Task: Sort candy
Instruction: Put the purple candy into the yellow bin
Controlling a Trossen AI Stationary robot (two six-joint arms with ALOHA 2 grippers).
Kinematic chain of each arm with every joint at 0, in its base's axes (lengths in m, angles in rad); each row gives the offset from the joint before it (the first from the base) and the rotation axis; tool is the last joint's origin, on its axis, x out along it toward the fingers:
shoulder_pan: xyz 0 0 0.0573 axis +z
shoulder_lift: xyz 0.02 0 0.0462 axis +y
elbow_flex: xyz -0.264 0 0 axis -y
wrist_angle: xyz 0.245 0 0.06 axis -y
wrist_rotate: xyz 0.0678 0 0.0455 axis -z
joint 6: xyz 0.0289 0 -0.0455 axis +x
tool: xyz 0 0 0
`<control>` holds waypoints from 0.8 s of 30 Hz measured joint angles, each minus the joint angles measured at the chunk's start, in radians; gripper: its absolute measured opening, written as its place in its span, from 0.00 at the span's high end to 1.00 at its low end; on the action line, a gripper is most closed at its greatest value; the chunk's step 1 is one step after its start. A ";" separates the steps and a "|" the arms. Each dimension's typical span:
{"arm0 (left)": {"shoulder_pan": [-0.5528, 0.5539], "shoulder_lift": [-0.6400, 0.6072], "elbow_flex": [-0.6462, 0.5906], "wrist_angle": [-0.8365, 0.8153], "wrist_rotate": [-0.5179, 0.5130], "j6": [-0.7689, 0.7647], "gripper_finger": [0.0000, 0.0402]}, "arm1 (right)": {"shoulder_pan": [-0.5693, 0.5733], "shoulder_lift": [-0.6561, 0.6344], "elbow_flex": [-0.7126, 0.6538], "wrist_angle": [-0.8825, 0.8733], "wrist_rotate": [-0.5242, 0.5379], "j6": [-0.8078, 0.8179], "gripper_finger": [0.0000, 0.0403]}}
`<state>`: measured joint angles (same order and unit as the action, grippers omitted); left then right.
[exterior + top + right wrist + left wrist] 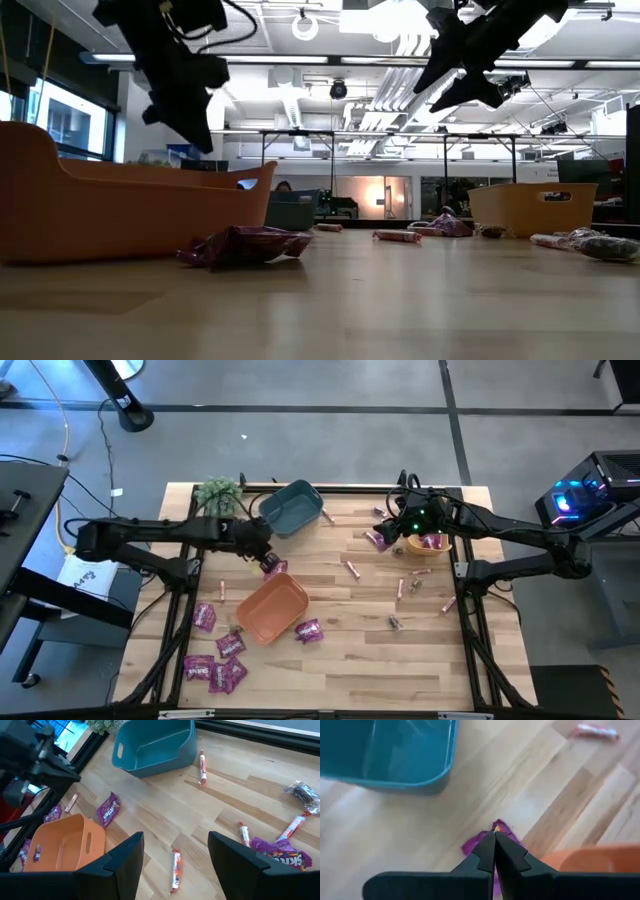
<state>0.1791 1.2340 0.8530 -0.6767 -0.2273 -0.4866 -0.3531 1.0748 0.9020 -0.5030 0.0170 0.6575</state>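
Candy is scattered over the wooden table. Several magenta packets [215, 665] lie near the front left corner, pink sticks [352, 568] in the middle, and a dark piece [395, 622] toward the right. My left gripper [268, 560] is shut and hovers above one magenta packet [482, 842], which lies flat on the wood [107, 810] between the teal and orange bins. My right gripper [172, 852] is open and raised over the table's right half. A pink stick [176, 867] lies below its gap, and another magenta packet [277, 850] lies beside one finger.
The orange bin [272, 607] sits just in front of the left gripper, the teal bin [290, 507] toward the far edge, and the yellow bin [432, 544] under the right arm. A green plant ball [218, 492] stands at the far left corner. Bare wood lies front centre.
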 joint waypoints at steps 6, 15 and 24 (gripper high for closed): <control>0.084 0.043 -0.034 -0.176 0.048 -0.023 1.00 | 0.000 0.000 0.000 0.000 -0.001 0.021 0.46; 0.015 0.143 -0.134 -0.264 -0.078 -0.165 1.00 | 0.000 0.000 0.000 0.000 -0.002 0.024 0.46; -0.174 0.259 -0.090 -0.139 -0.088 -0.345 1.00 | 0.000 0.000 0.000 0.000 0.008 0.018 0.46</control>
<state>0.0054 1.4925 0.7633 -0.8153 -0.3156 -0.8314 -0.3527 1.0748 0.9020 -0.5030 0.0252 0.6754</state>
